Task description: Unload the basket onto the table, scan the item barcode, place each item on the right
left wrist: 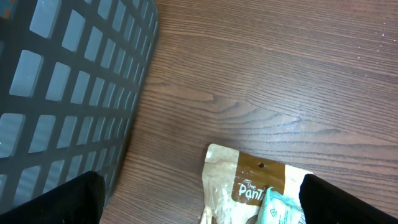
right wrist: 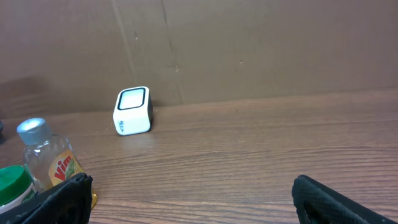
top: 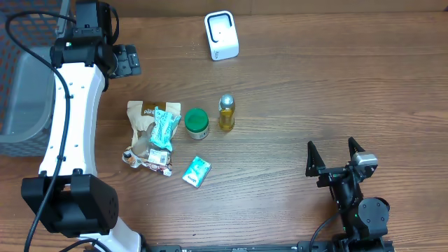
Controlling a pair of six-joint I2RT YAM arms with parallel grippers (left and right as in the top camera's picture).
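Overhead shows a wooden table [top: 315,91] with a grey mesh basket [top: 21,91] at its left edge. The left gripper [top: 129,60] hovers just beside the basket, jaws spread wide and empty. The right gripper [top: 331,143] (near the front edge, well apart from everything) is equally wide, holding nothing. A white scanner [top: 221,35] stands at the far edge. Left of centre lie a brown paper pouch [top: 143,119] with a teal packet [top: 164,127] on it, an upright yellow bottle [top: 226,113], a green-lidded jar [top: 197,122] just beside the bottle, and a small teal sachet [top: 197,171].

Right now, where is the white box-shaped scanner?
Overhead view: the white box-shaped scanner stands alone near the far edge of the table, centre, straight beyond the small yellow-liquid bottle with the silver cap.
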